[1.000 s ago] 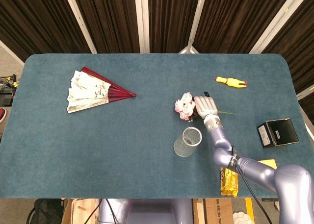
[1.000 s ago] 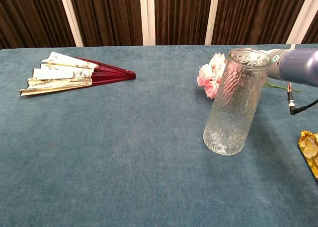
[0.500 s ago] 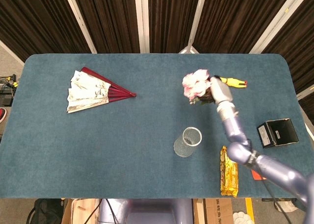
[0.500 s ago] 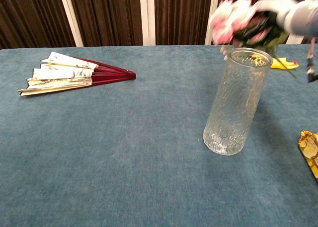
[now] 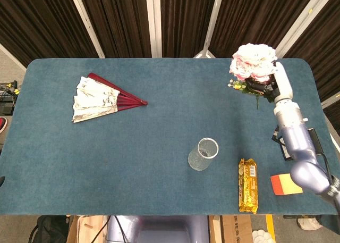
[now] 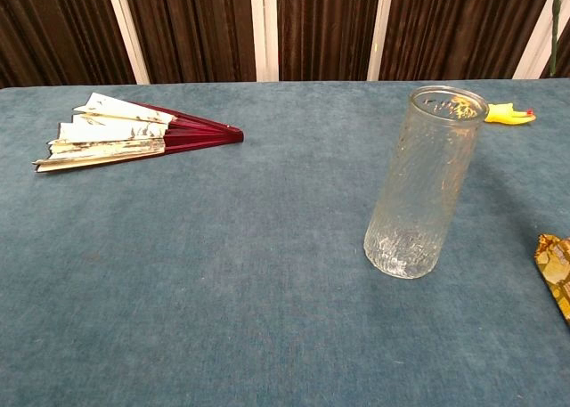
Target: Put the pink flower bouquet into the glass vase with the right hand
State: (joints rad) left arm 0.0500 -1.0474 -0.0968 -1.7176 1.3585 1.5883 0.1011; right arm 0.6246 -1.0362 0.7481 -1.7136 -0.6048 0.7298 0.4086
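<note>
**Bouquet lifted off the table**

A second ago we saw the pink flower bouquet (image 5: 253, 62) lying on the blue cloth, just at 12 o'clock of the clear ribbed glass vase (image 5: 203, 154). Our right hand (image 5: 270, 84) has since carried it up and away toward 2 o'clock, uncovering the gold snack bar wrapper (image 5: 248, 185). In the chest view, blooms and arm have left the frame, but the stem still shows.

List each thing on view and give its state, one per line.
bouquet: lifted, held by right hand
vase: upright, empty
fan: spread open, lying flat
snack bar: lying flat, wrapped
black box: on table, partly hidden behind arm
</note>
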